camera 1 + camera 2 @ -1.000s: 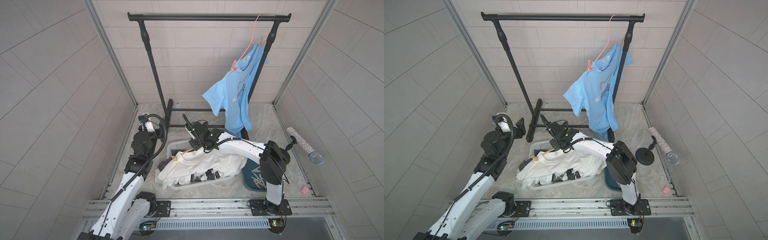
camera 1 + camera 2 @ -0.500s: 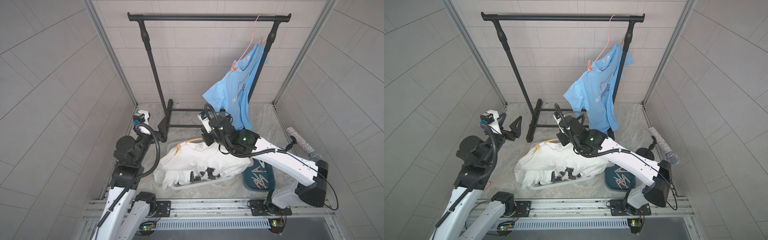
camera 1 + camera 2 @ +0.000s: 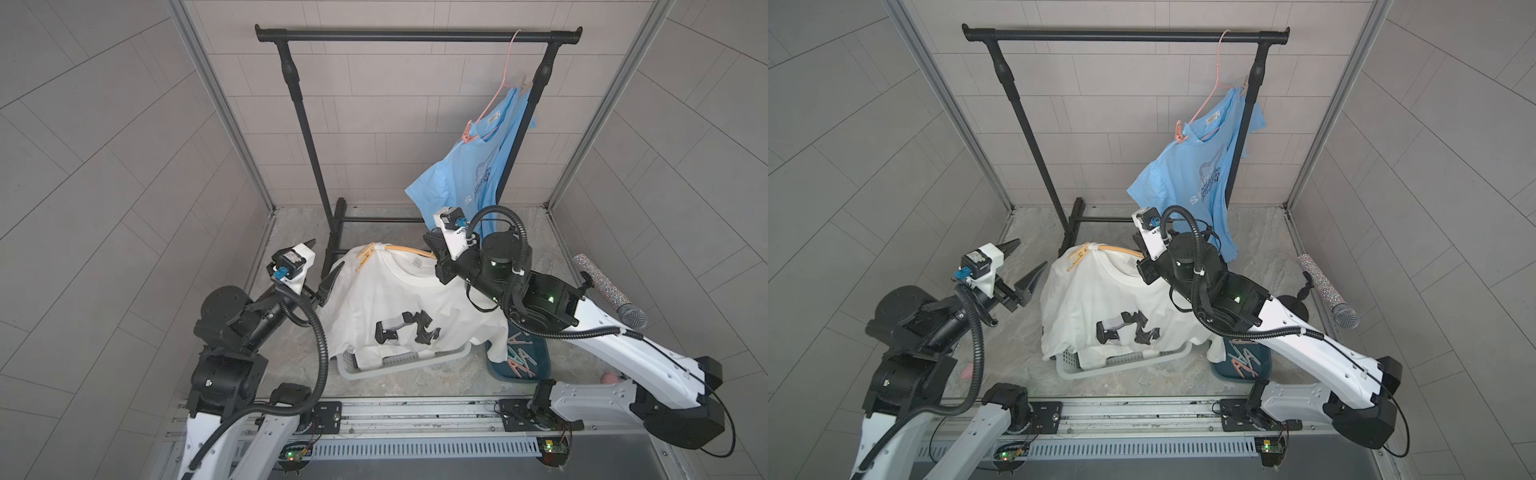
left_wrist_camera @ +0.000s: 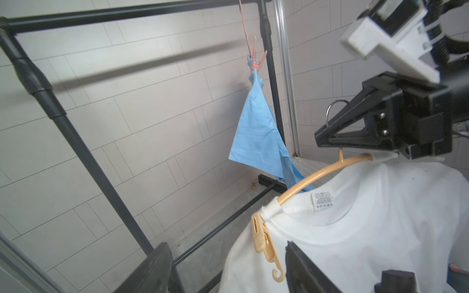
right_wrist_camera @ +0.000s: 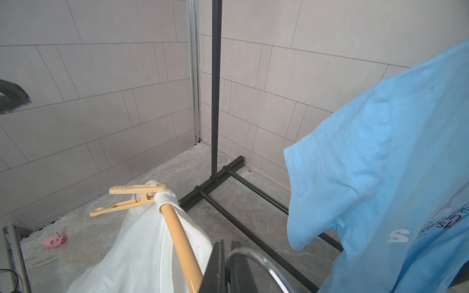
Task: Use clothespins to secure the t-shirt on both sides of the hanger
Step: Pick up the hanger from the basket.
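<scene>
delta: the white t-shirt (image 3: 395,299) and its hanger (image 3: 409,250) are now lifted clear of the basket (image 3: 415,363), where a second ago they lay slumped on it. The black print now shows spread out. The right arm has risen, and the left gripper (image 3: 327,252) has moved in toward the pegged shoulder.
right gripper (image 4: 320,142): clamped on the hanger's neck, just under the metal hook.
left gripper: jaws wide apart, holding nothing, just beside the shirt's shoulder.
peach clothespin (image 3: 365,257): clipped over shirt and hanger at the shoulder end nearest the left gripper. The other shoulder is hidden behind the right gripper, so I can't tell if it's pegged.
peg axis: jaws on the hanger end, long axis angling down off it, splayed handles pointing toward the left gripper. One handle ends in a small hook.
spare clothespins (image 3: 521,359): lying crossed in the dark bin (image 3: 544,361) beside the basket, under the right arm.
writing: the neck label (image 4: 321,200) has small print that's unreadable. The blue t-shirt (image 3: 461,183) print starts with a white "S" and the rest is illegible.
blue t-shirt: hangs on a pink hanger (image 3: 505,66) at the rack (image 3: 415,36) end on the right arm's side.
</scene>
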Tool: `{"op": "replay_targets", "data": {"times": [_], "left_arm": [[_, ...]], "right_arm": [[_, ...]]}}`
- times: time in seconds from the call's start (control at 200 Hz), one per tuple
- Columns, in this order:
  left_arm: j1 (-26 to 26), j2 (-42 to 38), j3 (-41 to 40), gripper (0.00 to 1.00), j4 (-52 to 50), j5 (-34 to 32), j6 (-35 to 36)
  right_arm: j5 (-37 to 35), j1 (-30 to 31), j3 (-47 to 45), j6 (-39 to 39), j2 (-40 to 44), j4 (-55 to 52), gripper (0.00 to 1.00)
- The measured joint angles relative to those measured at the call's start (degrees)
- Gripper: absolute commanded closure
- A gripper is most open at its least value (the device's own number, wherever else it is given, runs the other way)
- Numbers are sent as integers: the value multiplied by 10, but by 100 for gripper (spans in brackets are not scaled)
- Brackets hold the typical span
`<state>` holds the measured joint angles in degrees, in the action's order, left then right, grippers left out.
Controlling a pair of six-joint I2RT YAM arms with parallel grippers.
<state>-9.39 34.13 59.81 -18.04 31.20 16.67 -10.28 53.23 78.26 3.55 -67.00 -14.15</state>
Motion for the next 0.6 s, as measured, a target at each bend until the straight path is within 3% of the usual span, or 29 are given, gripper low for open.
{"op": "replay_targets", "data": {"times": [0.125, 0.27, 0.395, 0.6], "left_arm": [[4, 44, 43, 27, -52, 23, 33], [32, 117, 157, 26, -128, 71, 87], [92, 170, 222, 25, -152, 175, 114], [186, 221, 227, 30, -173, 349, 139]], "right_arm": [[11, 0, 0, -13, 20, 9, 100], [24, -3, 0, -38, 42, 19, 100], [39, -10, 10, -54, 45, 24, 100], [73, -13, 13, -72, 49, 29, 100]]}}
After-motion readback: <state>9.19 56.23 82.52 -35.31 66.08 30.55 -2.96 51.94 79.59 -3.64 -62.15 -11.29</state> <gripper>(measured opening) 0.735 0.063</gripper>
